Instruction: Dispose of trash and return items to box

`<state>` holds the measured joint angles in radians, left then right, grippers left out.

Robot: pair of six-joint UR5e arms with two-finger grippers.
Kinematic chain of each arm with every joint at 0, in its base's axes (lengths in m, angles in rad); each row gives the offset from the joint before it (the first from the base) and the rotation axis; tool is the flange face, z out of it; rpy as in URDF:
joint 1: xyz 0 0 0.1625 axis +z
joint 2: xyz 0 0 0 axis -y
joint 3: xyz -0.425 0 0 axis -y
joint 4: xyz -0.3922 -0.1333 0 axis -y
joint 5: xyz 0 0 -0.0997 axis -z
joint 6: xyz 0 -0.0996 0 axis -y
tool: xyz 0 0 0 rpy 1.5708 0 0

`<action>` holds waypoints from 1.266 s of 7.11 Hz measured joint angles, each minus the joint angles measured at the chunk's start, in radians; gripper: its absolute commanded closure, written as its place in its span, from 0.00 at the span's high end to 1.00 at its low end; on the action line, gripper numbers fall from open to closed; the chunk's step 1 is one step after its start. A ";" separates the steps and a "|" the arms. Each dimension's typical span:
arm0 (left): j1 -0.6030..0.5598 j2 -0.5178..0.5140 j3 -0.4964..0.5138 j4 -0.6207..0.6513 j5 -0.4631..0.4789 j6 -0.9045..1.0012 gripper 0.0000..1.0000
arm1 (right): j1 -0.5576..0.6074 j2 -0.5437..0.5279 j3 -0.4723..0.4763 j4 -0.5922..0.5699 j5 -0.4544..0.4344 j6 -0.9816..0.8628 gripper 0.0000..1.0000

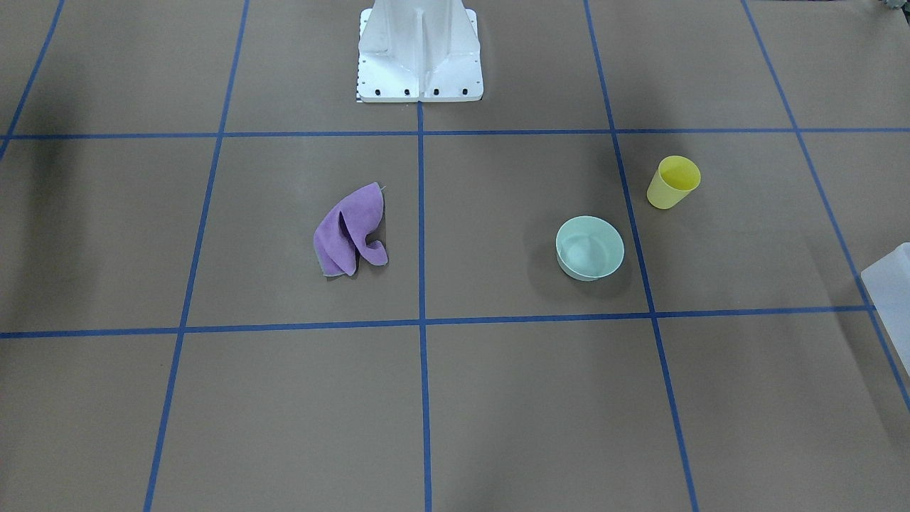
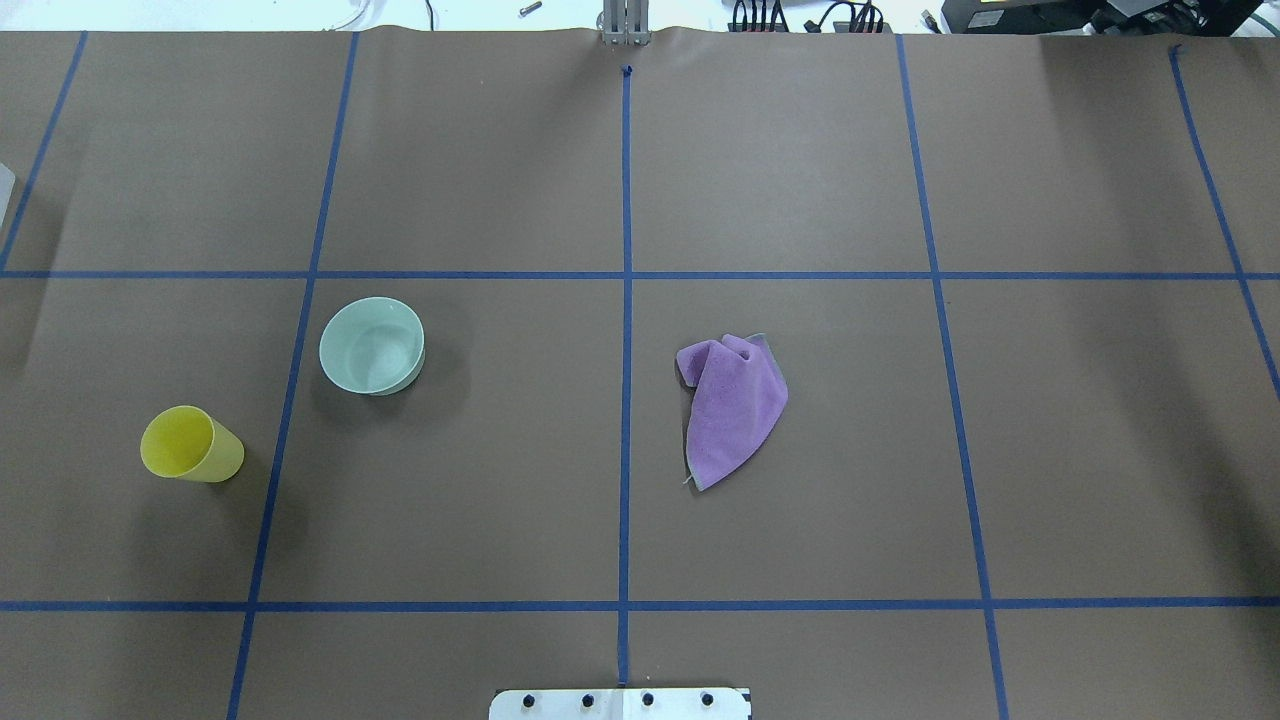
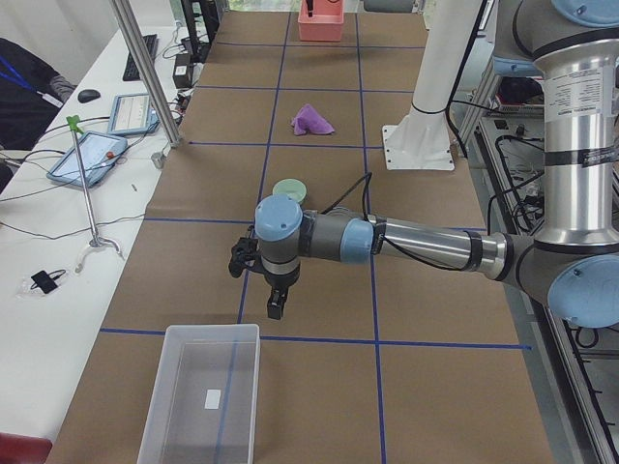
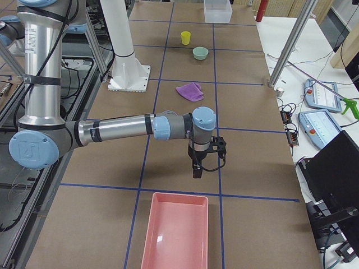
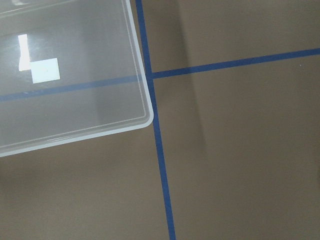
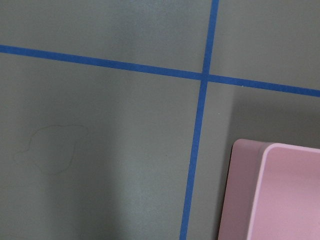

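A crumpled purple cloth (image 2: 735, 405) lies right of the table's centre line; it also shows in the front view (image 1: 350, 231). A pale green bowl (image 2: 372, 345) and an upright yellow cup (image 2: 190, 445) stand on the left side. The translucent box (image 3: 198, 396) sits at the table's left end, empty, and fills the upper left of the left wrist view (image 5: 65, 70). My left gripper (image 3: 274, 307) hangs above the table just short of the box. My right gripper (image 4: 196, 168) hangs short of a pink tray (image 4: 176, 232). Both grippers show only in the side views, so I cannot tell their state.
The pink tray is empty; its corner shows in the right wrist view (image 6: 280, 190). The white robot pedestal (image 1: 419, 53) stands at the table's robot-side edge. Blue tape lines grid the brown table. Tablets, cables and metal posts (image 3: 145, 72) line the operators' side.
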<state>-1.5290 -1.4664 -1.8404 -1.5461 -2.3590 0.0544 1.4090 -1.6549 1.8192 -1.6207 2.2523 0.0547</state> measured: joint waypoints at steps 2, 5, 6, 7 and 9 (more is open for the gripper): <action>0.006 -0.036 -0.009 -0.009 -0.001 -0.005 0.99 | -0.032 0.003 0.003 0.112 0.022 0.026 1.00; 0.018 -0.105 0.037 -0.025 -0.040 -0.003 0.99 | -0.080 0.028 -0.003 0.150 0.020 0.090 1.00; 0.019 -0.104 0.036 -0.050 -0.051 -0.004 0.99 | -0.086 0.033 -0.008 0.151 0.016 0.095 1.00; 0.021 -0.100 0.035 -0.075 -0.055 -0.011 0.99 | -0.090 0.035 -0.010 0.151 0.011 0.099 1.00; 0.058 -0.093 0.030 -0.091 -0.056 -0.087 0.99 | -0.099 0.036 -0.012 0.152 0.009 0.113 1.00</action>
<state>-1.4713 -1.5594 -1.8108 -1.6373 -2.4155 -0.0329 1.3101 -1.6188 1.8075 -1.4686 2.2611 0.1677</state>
